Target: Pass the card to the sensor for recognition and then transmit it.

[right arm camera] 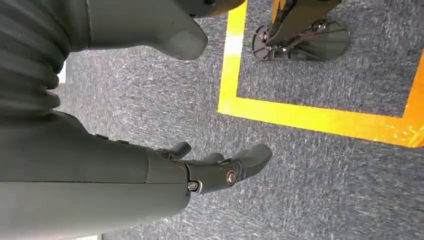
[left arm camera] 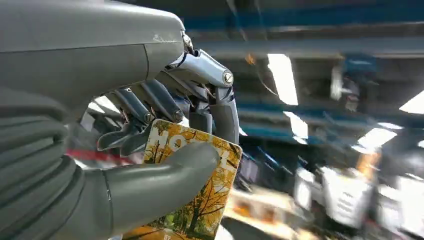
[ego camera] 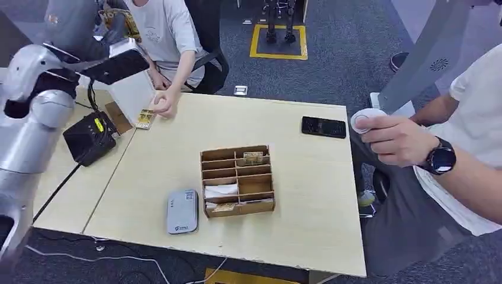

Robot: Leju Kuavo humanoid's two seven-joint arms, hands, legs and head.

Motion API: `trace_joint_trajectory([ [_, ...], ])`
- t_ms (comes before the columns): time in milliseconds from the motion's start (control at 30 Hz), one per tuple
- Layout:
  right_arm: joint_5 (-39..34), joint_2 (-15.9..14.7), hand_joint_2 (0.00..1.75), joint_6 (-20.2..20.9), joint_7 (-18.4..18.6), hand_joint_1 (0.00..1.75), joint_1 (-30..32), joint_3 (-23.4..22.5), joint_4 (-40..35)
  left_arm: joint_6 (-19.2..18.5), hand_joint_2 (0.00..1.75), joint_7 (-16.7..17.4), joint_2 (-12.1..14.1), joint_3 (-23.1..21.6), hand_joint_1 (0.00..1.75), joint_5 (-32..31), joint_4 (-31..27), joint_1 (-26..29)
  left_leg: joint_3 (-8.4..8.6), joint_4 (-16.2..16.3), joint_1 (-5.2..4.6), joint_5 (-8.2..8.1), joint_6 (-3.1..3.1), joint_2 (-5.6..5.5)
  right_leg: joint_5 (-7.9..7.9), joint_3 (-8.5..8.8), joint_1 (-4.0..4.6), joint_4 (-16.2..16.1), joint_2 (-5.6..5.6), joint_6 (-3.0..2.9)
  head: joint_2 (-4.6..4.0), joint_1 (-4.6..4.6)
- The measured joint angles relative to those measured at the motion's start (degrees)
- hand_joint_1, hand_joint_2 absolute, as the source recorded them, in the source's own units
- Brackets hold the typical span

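Observation:
My left hand (left arm camera: 165, 125) pinches a card (left arm camera: 212, 200) printed with yellow autumn trees between the thumb and the dark fingers. In the head view my left arm (ego camera: 35, 94) is raised high at the far left of the table. The grey card sensor (ego camera: 182, 211) lies flat near the table's front edge, beside a brown cardboard card box (ego camera: 238, 180) with several slots, some holding cards. My right hand (right arm camera: 220, 167) hangs over grey carpet with its fingers apart and nothing in it.
A seated person at the back rests a hand on cards (ego camera: 145, 118) at the table's far left. Another person at the right holds a white object (ego camera: 368, 120). A black phone (ego camera: 323, 126) lies at the back right. A black device (ego camera: 90, 138) with a cable sits left.

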Motion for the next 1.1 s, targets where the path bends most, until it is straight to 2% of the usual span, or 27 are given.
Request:
trace_joint_trajectory([
  [167, 1.88, 0.07, 1.75, 0.31, 0.81, 0.00, -0.37, 0.89, -0.02, 19.20, 1.75, 3.36, -8.45, 2.97, 1.75, -18.72, 17.98, 2.89, -0.01, 0.02, -0.03, 0.05, 0.01, 0.03, 0.12, 0.00, -0.04, 0.00, 0.04, 0.02, 0.00, 0.00],
  [267, 2.75, 0.07, 1.75, 0.55, 1.09, 0.00, -0.41, 1.72, 0.00, 26.29, 1.75, 7.01, -11.65, 3.97, 1.75, -28.15, 26.83, 3.09, -0.02, 0.02, -0.05, 0.05, 0.01, 0.03, 0.14, 0.00, -0.05, 0.00, 0.04, 0.04, 0.00, 0.00],
  [367, 2.77, 0.07, 1.75, 0.55, 1.07, 0.00, -0.41, 2.40, 0.00, 28.40, 1.75, 7.74, -13.61, 5.42, 1.75, -30.85, 33.22, 3.05, -0.02, 0.02, -0.05, 0.04, 0.01, 0.04, 0.14, -0.02, -0.05, 0.00, 0.07, 0.04, 0.00, 0.02],
  [533, 3.49, 0.07, 1.75, 0.28, 1.07, 0.00, -0.41, 3.12, 0.00, 30.17, 1.75, 7.15, -14.83, 8.59, 1.75, -31.98, 39.59, 2.93, -0.03, 0.01, -0.03, 0.04, 0.01, 0.09, 0.13, -0.07, -0.05, 0.00, 0.11, 0.04, 0.00, -0.02],
  [900, 3.58, 0.09, 1.75, 0.13, 1.14, 0.00, -0.39, 3.74, 0.00, 31.79, 1.75, 5.84, -16.08, 11.73, 1.75, -34.02, 44.18, 2.95, -0.04, 0.00, -0.04, 0.05, 0.00, 0.08, 0.13, -0.05, -0.05, 0.01, 0.10, 0.04, 0.00, 0.00],
  [933, 3.58, 0.09, 1.75, 0.15, 1.14, 0.00, -0.38, 3.80, 0.00, 31.77, 1.75, 5.49, -16.19, 12.19, 1.13, -34.00, 44.40, 2.96, -0.04, 0.00, -0.04, 0.05, 0.00, 0.08, 0.13, -0.05, -0.05, 0.01, 0.10, 0.04, 0.00, -0.02],
  [967, 3.58, 0.09, 1.75, 0.15, 1.11, 0.00, -0.37, 3.85, 0.00, 31.74, 1.75, 5.27, -16.23, 12.46, 0.00, -33.99, 44.56, 2.98, -0.04, 0.00, -0.04, 0.05, 0.00, 0.08, 0.13, -0.05, -0.05, 0.01, 0.10, 0.04, 0.00, 0.00],
  [1100, 3.58, 0.09, 1.75, 0.15, 1.07, 0.00, -0.38, 4.00, 0.00, 32.39, 1.75, 4.07, -16.47, 13.79, 0.00, -33.97, 44.91, 3.46, -0.04, 0.00, -0.04, 0.05, 0.00, 0.08, 0.13, -0.06, -0.05, 0.01, 0.10, 0.04, 0.00, -0.02],
])
